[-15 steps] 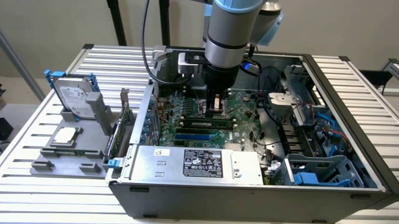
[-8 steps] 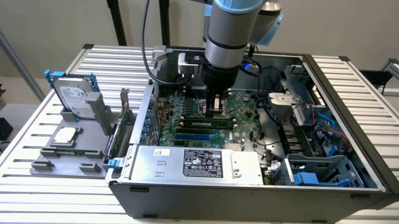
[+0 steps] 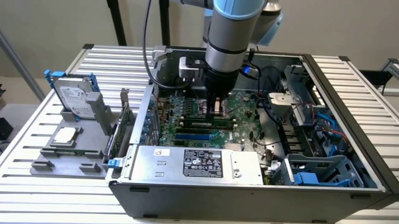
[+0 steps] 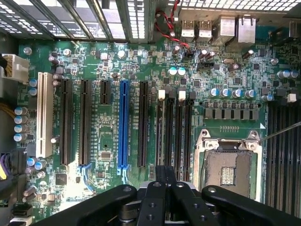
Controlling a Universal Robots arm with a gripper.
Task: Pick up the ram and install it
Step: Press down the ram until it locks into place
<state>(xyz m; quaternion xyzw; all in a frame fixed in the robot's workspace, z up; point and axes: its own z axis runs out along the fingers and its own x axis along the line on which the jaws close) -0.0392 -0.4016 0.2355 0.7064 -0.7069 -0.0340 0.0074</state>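
My gripper [image 3: 216,109] hangs shut inside the open computer case [image 3: 324,196], low over the green motherboard [image 3: 240,105]. Just in front of its tips, a long thin green stick that looks like the ram [image 3: 206,124] lies along one of the black slots. I cannot tell whether the fingers touch it. In the wrist view the gripper [image 4: 164,170] is pressed together with nothing visible between its fingers. It stands right over the group of narrow black slots with white clips [image 4: 174,127], beside the empty processor socket [image 4: 228,167].
A grey fixture [image 3: 44,165] at the exterior view's left holds a silver hard drive with blue rails [image 3: 74,98] and a small square chip [image 3: 65,135]. A green board [image 3: 117,133] stands on edge beside the case. The power supply [image 3: 199,163], cables and a drive cage [image 3: 315,170] crowd the case.
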